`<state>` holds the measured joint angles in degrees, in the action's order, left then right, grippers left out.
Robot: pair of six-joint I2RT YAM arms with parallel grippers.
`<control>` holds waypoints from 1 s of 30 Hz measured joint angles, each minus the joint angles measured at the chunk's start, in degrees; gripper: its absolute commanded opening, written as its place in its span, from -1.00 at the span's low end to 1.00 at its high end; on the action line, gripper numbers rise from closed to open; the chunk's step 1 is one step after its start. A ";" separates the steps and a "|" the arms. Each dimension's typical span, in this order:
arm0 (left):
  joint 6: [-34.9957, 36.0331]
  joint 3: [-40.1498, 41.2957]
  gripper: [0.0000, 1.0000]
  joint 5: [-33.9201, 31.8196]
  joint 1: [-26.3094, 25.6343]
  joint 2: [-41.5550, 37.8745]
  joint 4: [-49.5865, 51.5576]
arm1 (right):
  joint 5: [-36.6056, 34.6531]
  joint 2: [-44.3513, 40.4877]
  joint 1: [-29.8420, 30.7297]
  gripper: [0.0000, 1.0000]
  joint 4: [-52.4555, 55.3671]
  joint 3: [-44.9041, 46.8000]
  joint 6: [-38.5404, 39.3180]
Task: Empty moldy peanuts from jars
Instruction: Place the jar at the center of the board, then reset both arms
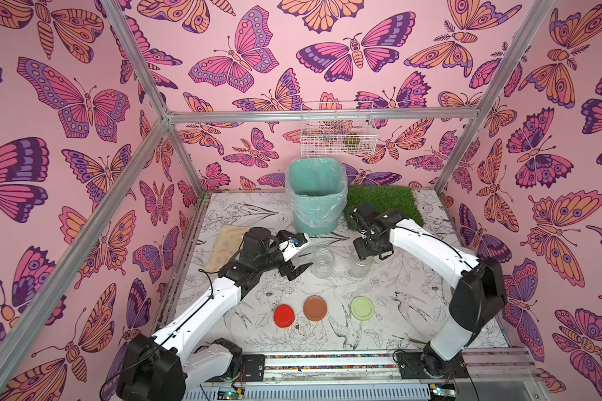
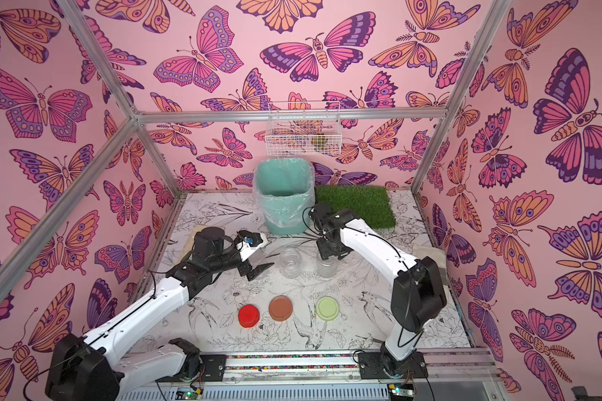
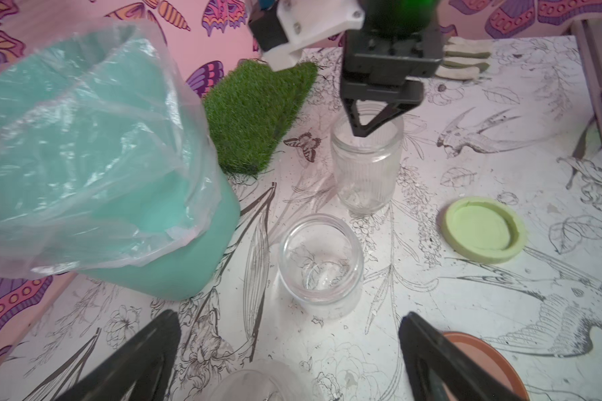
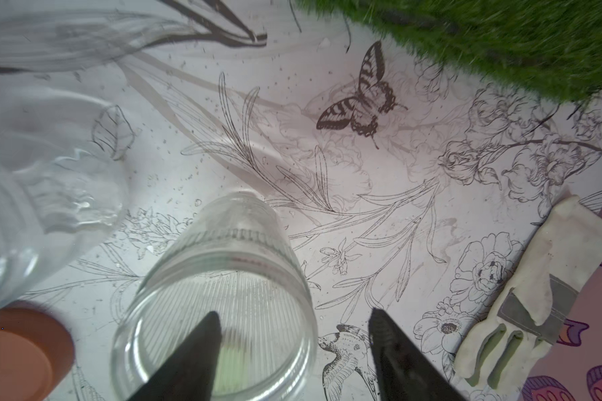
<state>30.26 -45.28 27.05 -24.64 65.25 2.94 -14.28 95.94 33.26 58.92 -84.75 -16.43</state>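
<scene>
- Both upright, long axes vertical, mouths open upward: ribbed jar and smooth jar, side by side in front of teal bin.
- Jaws of right gripper apart, straddling ribbed jar's rim: one finger inside mouth, one outside.
- Jaws of left gripper wide apart, just beside smooth jar, gripping nothing.

Both arms look alike to me: the left arm and the right arm have white shells between bulky black joint housings, with a thin black cable tracing each shell. Black plates bolt them to the base rail. Farthest from that rail, a white screwed bracket tops the dark grey right gripper.
</scene>
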 measured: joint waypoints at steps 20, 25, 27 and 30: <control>-17.20 -3.89 1.00 -34.51 16.31 -1.22 -7.78 | 7.06 -41.35 -17.92 0.98 -42.64 30.69 5.40; -21.05 3.43 1.00 -38.47 20.59 0.11 -11.93 | 2.34 -42.42 -18.12 0.98 -62.45 46.12 12.02; -23.02 6.86 1.00 -39.34 20.90 0.79 -13.97 | -0.46 -41.53 -18.25 0.98 -68.48 50.66 13.97; -26.51 11.63 1.00 -41.40 21.09 2.67 -17.86 | -3.13 -39.69 -19.17 0.98 -75.47 55.52 15.21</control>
<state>3.75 -33.65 -14.35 -3.55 67.92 -14.92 -17.41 56.25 14.09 -16.56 -29.23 -1.21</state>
